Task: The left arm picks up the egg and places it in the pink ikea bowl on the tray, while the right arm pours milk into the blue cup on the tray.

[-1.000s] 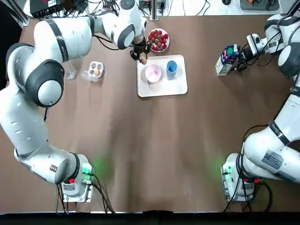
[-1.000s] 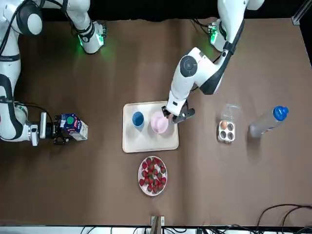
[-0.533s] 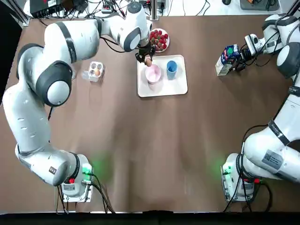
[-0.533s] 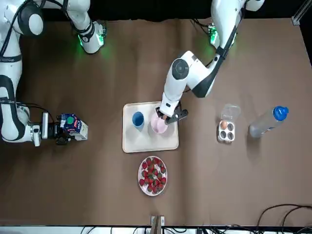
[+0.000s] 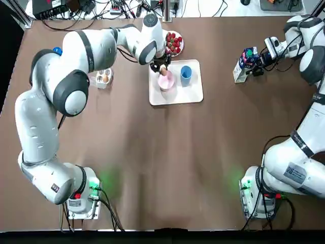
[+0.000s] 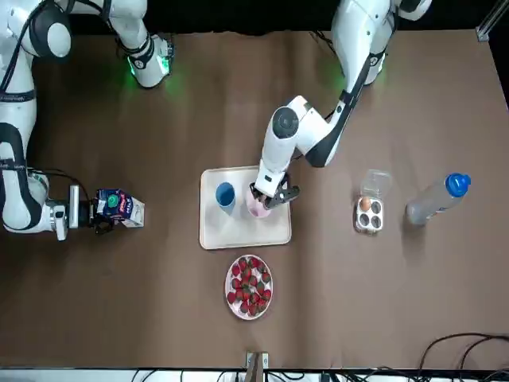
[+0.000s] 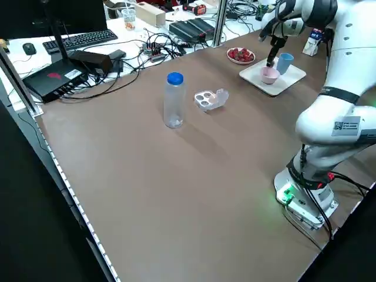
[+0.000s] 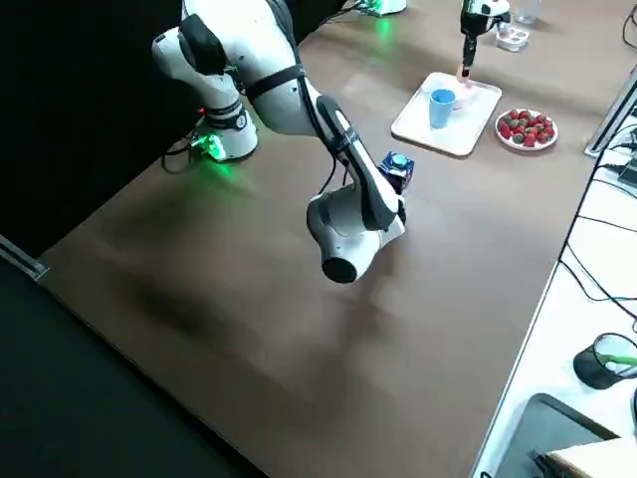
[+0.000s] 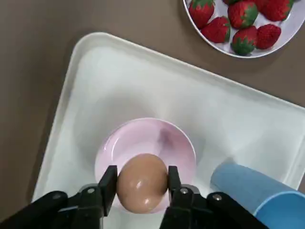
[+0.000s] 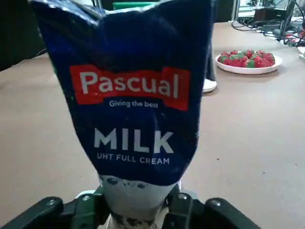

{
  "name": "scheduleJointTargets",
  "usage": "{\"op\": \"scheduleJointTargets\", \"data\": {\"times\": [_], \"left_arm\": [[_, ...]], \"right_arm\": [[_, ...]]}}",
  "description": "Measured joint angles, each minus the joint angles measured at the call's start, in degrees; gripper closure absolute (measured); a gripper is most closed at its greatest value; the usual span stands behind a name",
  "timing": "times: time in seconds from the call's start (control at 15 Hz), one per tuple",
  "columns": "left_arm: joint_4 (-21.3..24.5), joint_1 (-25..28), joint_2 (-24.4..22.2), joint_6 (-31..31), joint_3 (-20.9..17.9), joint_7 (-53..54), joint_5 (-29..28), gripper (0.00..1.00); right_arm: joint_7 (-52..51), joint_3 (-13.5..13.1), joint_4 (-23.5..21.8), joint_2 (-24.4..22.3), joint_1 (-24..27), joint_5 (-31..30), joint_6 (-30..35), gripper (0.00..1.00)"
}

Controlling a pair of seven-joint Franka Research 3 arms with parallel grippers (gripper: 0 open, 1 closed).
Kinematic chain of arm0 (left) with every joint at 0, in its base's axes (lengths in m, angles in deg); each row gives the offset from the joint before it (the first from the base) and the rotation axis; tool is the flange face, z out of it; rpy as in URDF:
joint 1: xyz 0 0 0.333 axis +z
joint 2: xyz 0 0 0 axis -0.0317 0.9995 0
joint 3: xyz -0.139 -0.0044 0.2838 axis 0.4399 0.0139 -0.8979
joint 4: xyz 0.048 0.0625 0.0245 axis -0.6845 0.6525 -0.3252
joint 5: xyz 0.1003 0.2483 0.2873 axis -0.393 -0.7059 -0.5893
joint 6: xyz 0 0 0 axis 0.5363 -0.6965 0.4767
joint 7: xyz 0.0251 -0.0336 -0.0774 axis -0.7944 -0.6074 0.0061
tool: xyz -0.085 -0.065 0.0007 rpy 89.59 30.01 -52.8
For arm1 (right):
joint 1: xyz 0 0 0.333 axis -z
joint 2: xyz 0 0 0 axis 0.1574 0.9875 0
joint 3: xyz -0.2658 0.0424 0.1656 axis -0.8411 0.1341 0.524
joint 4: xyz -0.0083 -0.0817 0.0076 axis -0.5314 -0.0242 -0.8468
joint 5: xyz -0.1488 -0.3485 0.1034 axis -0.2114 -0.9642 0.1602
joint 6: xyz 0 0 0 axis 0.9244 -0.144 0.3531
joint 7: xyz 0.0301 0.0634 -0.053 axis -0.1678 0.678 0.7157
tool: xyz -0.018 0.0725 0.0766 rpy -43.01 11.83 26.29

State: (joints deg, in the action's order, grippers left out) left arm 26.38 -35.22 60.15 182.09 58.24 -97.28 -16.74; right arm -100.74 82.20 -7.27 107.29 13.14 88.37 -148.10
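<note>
- Your left gripper (image 9: 141, 183) is pinching the egg (image 9: 141, 175), with the bowl (image 9: 164, 138) just beneath its fingers for a short drop.
- Your right gripper (image 10: 140, 202) is clamping the milk (image 10: 136, 95) low, well apart from the cup (image 9: 250, 193).

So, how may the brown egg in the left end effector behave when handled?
The smooth brown egg is probably fragile, so the left end effector pinching it should squeeze lightly. Rounded, it would likely roll, though the pink bowl below should contain it.
</note>
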Motion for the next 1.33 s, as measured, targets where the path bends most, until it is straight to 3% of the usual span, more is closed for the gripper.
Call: {"op": "scheduleJointTargets", "data": {"times": [0.47,0.6,0.87,1.2,1.33], "left_arm": [[-0.2,-1.5,2.0,1.6,-0.8,-0.8,0.0,0.52],[-0.5,-1.5,2.0,1.6,-0.9,-0.9,0.0,0.4],[-1.7,-1.0,1.3,1.0,-3.1,-0.9,-0.3,0.01],[-2.6,6.2,-6.1,-9.8,-5.3,7.6,-4.2,0.0],[-2.7,9.9,-9.8,-15.7,-5.3,15.9,-4.3,0.0]], "right_arm": [[10.8,0.0,3.5,-3.9,-0.3,-2.5,0.4,0.56],[15.0,0.0,4.9,-5.8,-0.6,-4.3,2.1,0.57],[22.5,0.1,7.9,-9.9,-2.8,-8.8,3.4,0.57],[32.2,0.0,8.3,-16.2,-8.6,-15.0,3.3,0.58],[36.0,0.0,8.3,-18.3,-11.1,-17.3,3.0,0.66]]}}
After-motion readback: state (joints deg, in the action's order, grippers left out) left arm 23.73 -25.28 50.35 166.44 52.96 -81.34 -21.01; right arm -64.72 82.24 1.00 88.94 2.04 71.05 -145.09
